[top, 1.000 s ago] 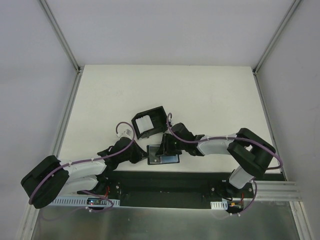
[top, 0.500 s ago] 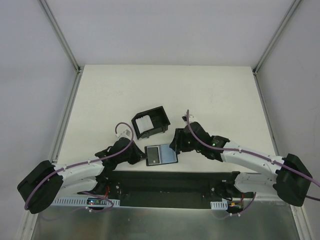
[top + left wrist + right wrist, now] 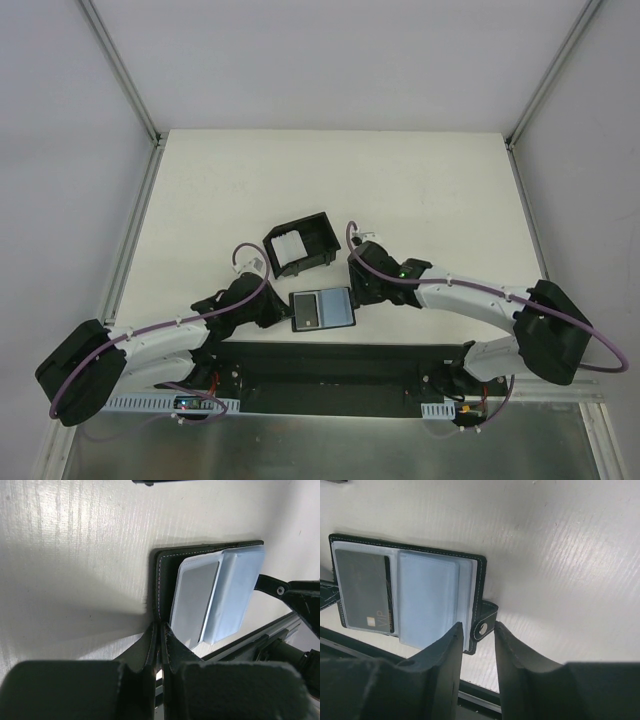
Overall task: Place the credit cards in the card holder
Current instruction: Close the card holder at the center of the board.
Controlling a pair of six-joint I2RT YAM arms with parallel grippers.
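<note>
The card holder [image 3: 322,309] lies open on the table near the front edge, its bluish clear sleeves [image 3: 427,597] facing up. A dark grey card [image 3: 364,591] sits in the left sleeve. My left gripper [image 3: 277,312] is shut on the card holder's left cover edge [image 3: 156,590], the fingertips [image 3: 153,632] pressed together. My right gripper [image 3: 477,625] is open at the holder's right edge, and its fingers straddle the snap-button tab [image 3: 485,622]. The whitish credit cards [image 3: 289,248] stand inside the black walled box [image 3: 300,242] behind the holder.
The black box stands just behind the holder, between the two wrists. A black base rail [image 3: 340,365] runs along the table's near edge right below the holder. White tabletop [image 3: 420,200] stretches behind, with metal frame posts [image 3: 135,250] at its sides.
My right arm pulled off the holder to the right, then came back to its right edge at the tab. The holder now lies flat and open. The left gripper has stayed put.
</note>
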